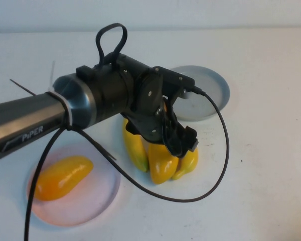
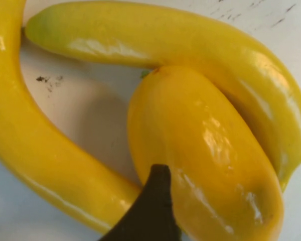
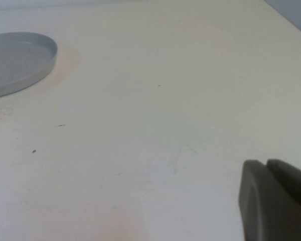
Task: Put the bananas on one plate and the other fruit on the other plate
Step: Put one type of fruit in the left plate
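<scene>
**Claw over the fruit pile**

Left gripper [image 1: 183, 143] is hanging spread wide right over the plump oval orange-yellow fruit [image 1: 162, 164], which is lying wedged between two slim curved yellow bananas [image 1: 134, 144], touching both. Left of the pile, a second plump fruit [image 1: 62, 176] is sitting on the round pale pink plate [image 1: 98, 201]. Beyond the pile, the round grey plate [image 1: 213, 93] is lying bare. Right gripper [image 3: 273, 201], pressed together, is idling well to the right of that grey plate.

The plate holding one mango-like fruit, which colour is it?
Pale pink plate; clearest in the high view.
</scene>
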